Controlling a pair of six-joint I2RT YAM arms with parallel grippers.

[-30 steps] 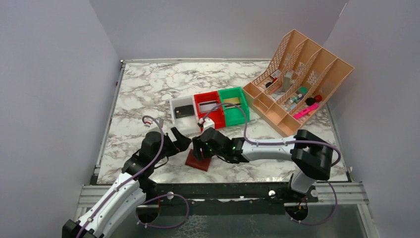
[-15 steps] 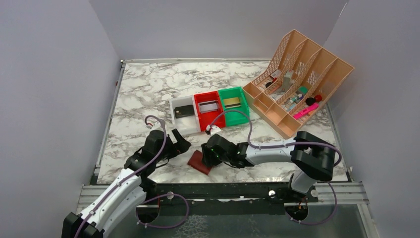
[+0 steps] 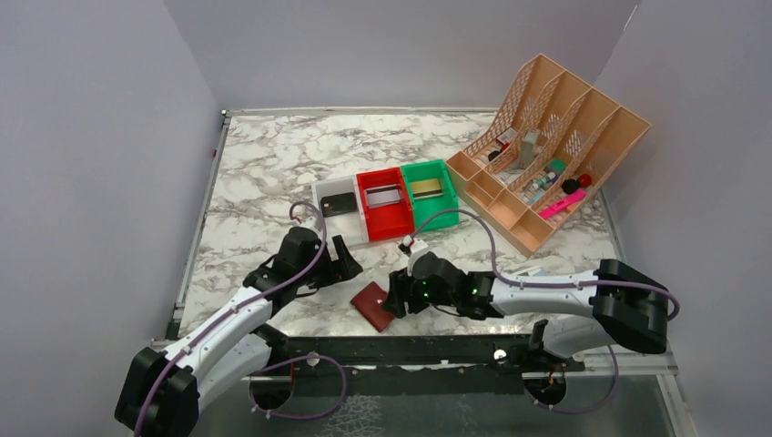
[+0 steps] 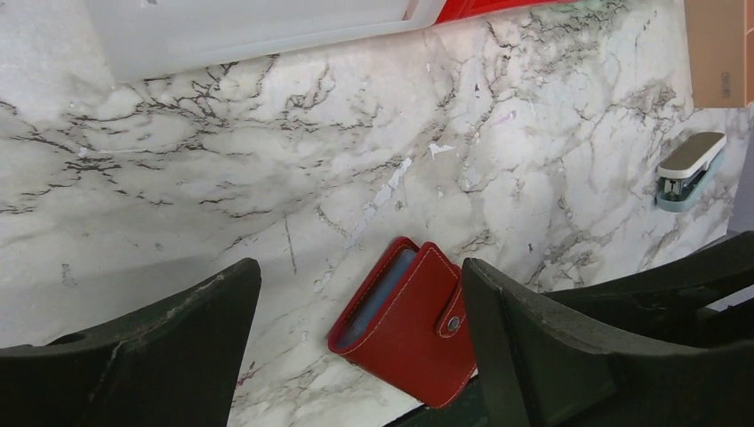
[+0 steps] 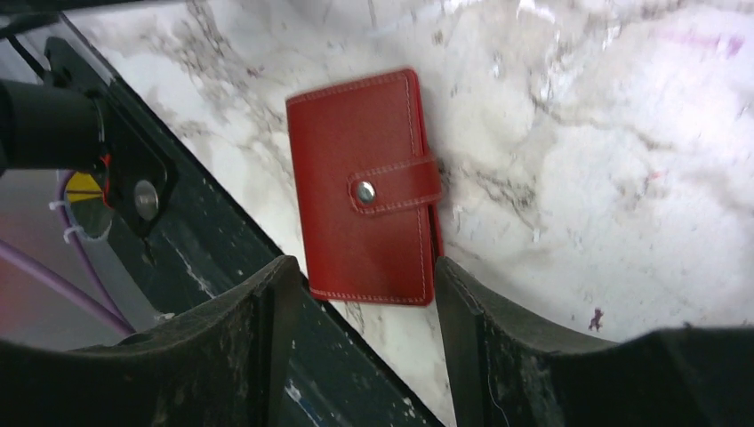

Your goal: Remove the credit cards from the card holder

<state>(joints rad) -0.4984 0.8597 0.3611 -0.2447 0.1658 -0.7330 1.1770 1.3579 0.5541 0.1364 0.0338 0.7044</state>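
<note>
Marble table (image 3: 273,164), grey walls on three sides.

1. Holder (image 3: 371,305): lies flat near the front edge of the table, between the two grippers. It is closed, with the snap strap across its red cover. The left wrist view shows a sliver of blue pocket at its edge.

2. Right gripper (image 3: 398,296): a second ago it stood directly over the holder. It has since drawn back to the right and now sits just beside it. Its jaws stand apart and hold nothing. In its own camera the holder's near end shows between the fingers, and I cannot tell whether they touch it.

3. Holder position: nudged slightly toward the front edge during that withdrawal, and turned clockwise.

4. Left gripper (image 3: 346,259): has come down a little. Its jaws are spread wide and empty, and it stands clear of the holder.

5. Cards: a black card (image 3: 339,204) in the white bin (image 3: 319,196), a grey card (image 3: 383,195) in the red bin (image 3: 391,221) and a gold card (image 3: 426,188) in the green bin (image 3: 437,218). None has moved.

6. Assessment: with three cards binned and the holder released shut, the task appears complete. Whether a card remains inside cannot be verified.
</note>
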